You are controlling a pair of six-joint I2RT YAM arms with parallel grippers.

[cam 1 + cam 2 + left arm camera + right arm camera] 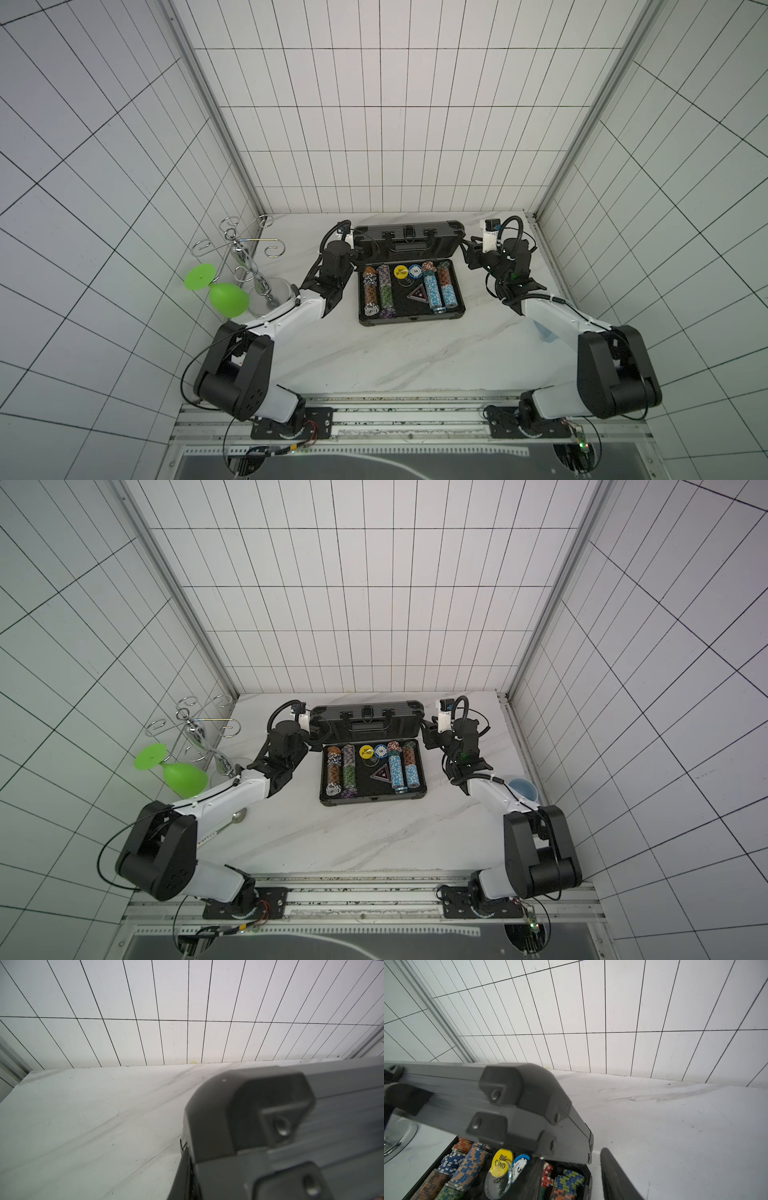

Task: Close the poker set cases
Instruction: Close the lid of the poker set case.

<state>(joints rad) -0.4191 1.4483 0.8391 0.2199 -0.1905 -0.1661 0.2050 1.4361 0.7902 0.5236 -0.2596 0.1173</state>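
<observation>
While its lid (409,249) stands raised, you have the poker set case (411,320) open at the far middle of the marble surface (415,365), base flat, hinge side toward the back wall.

Contents: rows of multicoloured chips (434,286) in black foam; a yellow "BIG BLIND" disc (502,1162); a dark triangular piece (417,296).

Lid: handle and two latches along its upper edge; its capped corners show close up in both wrist views.

Left gripper (356,245): at the lid's left end, near the upper corner. Your jaws there are closed; whether they pinch the lid you cannot tell, as the grip itself is hidden.

Right gripper (468,250): at the lid's right end. Your jaws stand apart and straddle that end edge; one finger (614,1176) sits clear of the lid, bare surface showing between them.

Elsewhere: a green plastic wine glass (227,297) hanging from a chrome rack (241,259), left of the case; a pale blue cup (521,789) by the right arm.
</observation>
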